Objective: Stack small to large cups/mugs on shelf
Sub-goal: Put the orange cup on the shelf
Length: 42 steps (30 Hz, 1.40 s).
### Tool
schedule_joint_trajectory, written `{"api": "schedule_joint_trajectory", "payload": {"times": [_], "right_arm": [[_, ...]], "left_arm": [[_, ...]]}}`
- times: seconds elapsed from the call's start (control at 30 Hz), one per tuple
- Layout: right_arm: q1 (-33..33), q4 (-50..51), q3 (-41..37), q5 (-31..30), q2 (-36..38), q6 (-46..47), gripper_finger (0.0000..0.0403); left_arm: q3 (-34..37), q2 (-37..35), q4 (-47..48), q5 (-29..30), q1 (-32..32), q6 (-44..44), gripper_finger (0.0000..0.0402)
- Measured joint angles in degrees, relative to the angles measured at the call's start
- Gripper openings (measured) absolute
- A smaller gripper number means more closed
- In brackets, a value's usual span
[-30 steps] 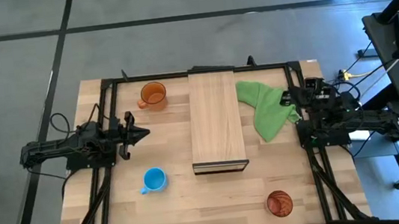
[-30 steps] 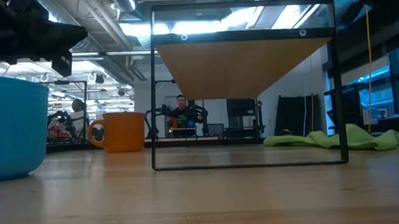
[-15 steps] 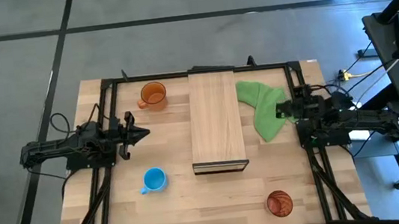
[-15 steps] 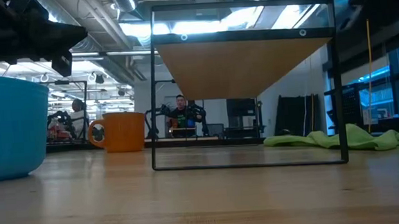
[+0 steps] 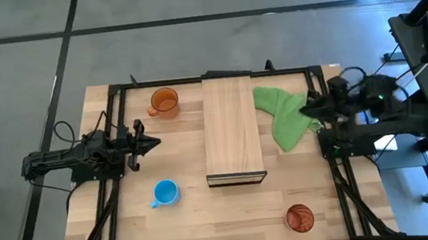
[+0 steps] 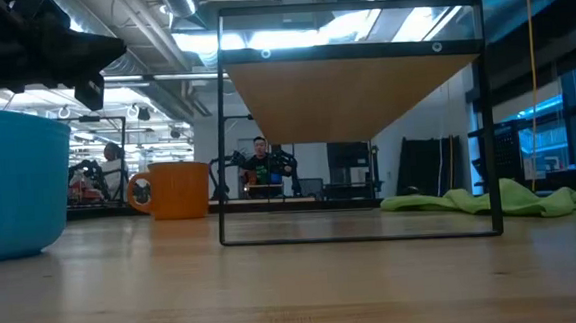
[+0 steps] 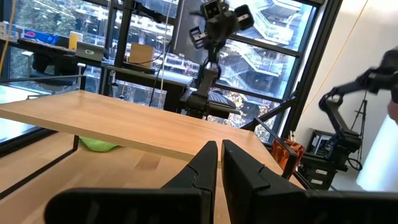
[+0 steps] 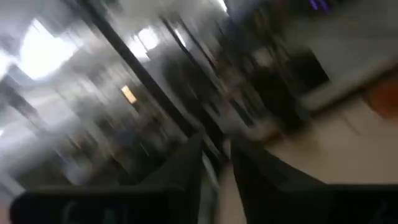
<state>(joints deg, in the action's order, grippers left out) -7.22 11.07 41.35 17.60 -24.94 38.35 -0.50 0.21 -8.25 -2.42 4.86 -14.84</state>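
Nothing on the shelf (image 5: 231,130) yet, all three cups on the table.

Ribbed cup (image 5: 299,217) at five o'clock, blue mug (image 5: 164,193) at seven, orange mug (image 5: 163,101) at eleven. Left gripper (image 5: 154,142) waits, fingers nearly together; right gripper (image 5: 305,108), slightly parted (blurry view), hangs over the green cloth (image 5: 284,113). Best open wide and descend squarely over the cup.

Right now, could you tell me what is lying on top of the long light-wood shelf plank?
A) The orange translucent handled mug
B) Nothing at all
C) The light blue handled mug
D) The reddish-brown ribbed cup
B: in the high view the long light-wood shelf plank is bare, while the light blue handled mug, the orange translucent handled mug and the reddish-brown ribbed cup all stand on the table.
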Motion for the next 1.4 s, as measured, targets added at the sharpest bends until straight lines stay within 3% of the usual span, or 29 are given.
{"api": "schedule_joint_trajectory", "payload": {"times": [0.17, 0.3, 0.43, 0.6, 0.77, 0.87, 1.1, 1.4], "right_arm": [[3.71, 36.93, 19.21, 3.62, -15.61, -12.16, 0.0123], [9.82, 54.86, 28.75, 1.33, -24.74, -16.31, 0.0127], [18.86, 65.50, 33.20, -4.01, -29.69, -14.30, 0.0127], [35.56, 63.71, 35.24, -10.56, -31.53, -0.16, 0.0127], [54.05, 61.19, 35.85, -23.86, -36.01, 15.55, 0.0127], [60.88, 61.24, 35.84, -29.43, -42.16, 20.21, 0.0127], [62.12, 60.76, 35.13, -32.64, -56.08, 22.63, 0.0127], [61.61, 54.53, 35.13, -32.87, -61.51, 28.15, 0.0135]], "left_arm": [[-0.01, 0.00, 0.01, 0.00, 0.00, 0.00, 0.0016], [0.01, -0.01, 0.00, 0.00, 0.00, -0.01, 0.0016], [-0.01, 0.00, 0.01, 0.00, 0.00, -0.01, 0.0016], [0.00, -0.01, 0.02, 0.00, -0.02, 0.00, 0.0016], [-0.01, 0.00, 0.00, 0.00, 0.00, 0.01, 0.0016], [0.01, 0.00, 0.00, 0.00, 0.00, -0.01, 0.0016], [-0.01, -0.02, 0.00, 0.00, -0.02, 0.01, 0.0016], [0.00, -0.01, 0.01, 0.00, 0.00, -0.01, 0.0016]]}}
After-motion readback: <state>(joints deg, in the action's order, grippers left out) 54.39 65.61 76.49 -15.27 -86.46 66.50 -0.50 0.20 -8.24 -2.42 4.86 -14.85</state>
